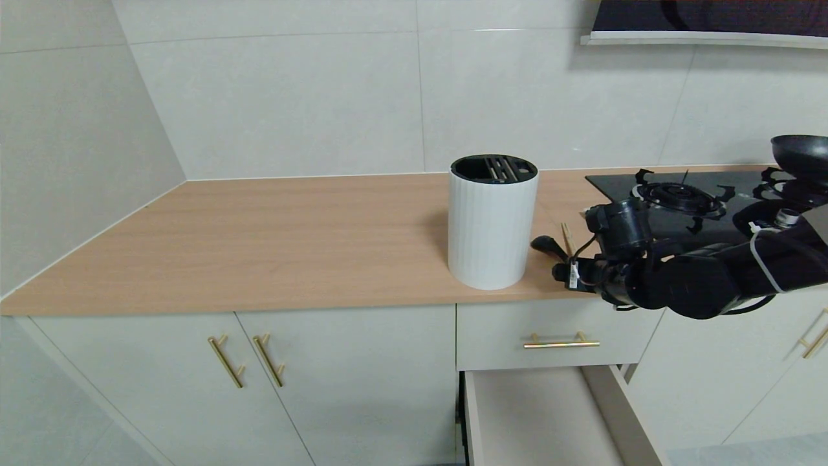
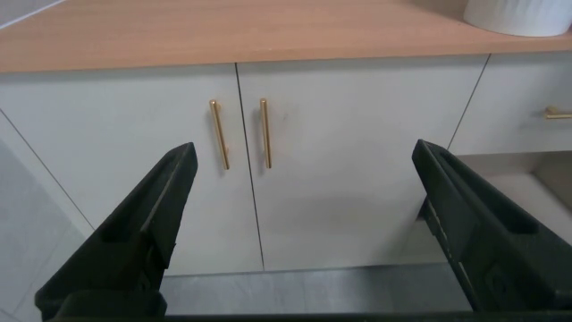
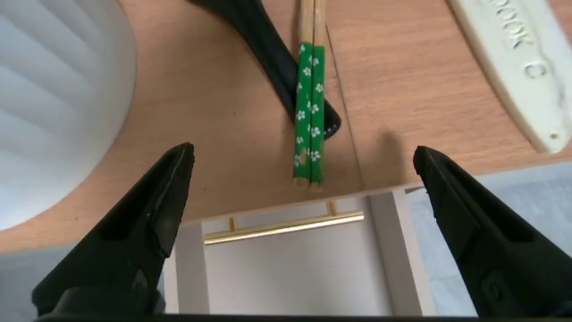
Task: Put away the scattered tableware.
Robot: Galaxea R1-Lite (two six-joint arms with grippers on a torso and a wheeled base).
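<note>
The wooden countertop [image 1: 291, 246] crosses the head view from 9 o'clock to 3 o'clock. Under it, at 7 o'clock, are two white cabinet doors [image 1: 194, 388] with brass handles. At 5 o'clock a lower drawer [image 1: 537, 421] is pulled open, and the closed drawer [image 1: 561, 342] above it has one brass handle.

The black gas hob [image 1: 679, 194] lies on the counter at 3 o'clock, with a dark pan [image 1: 799, 152] on its far burner.

The white ribbed holder [image 1: 493, 226] stands upright near the centre, close to the front edge of the counter. Its black top has slots.

The right gripper [image 1: 564, 266] hangs at 3 o'clock from the holder, over the front edge of the counter. Its fingers [image 3: 134, 241] are wide apart and hold nothing.

The left gripper [image 2: 304, 152] is low before the cabinet doors, its fingers also apart and holding nothing.

A long white piece [image 3: 518, 63] on the counter carries raised letters.

The scattered tableware is between the holder and the hob. A black utensil [image 1: 546, 244] lies flat on the wood just beside the holder. A pair of chopsticks [image 3: 309, 107] with green flowered ends lies across it, touching it, the ends near the counter edge.
</note>
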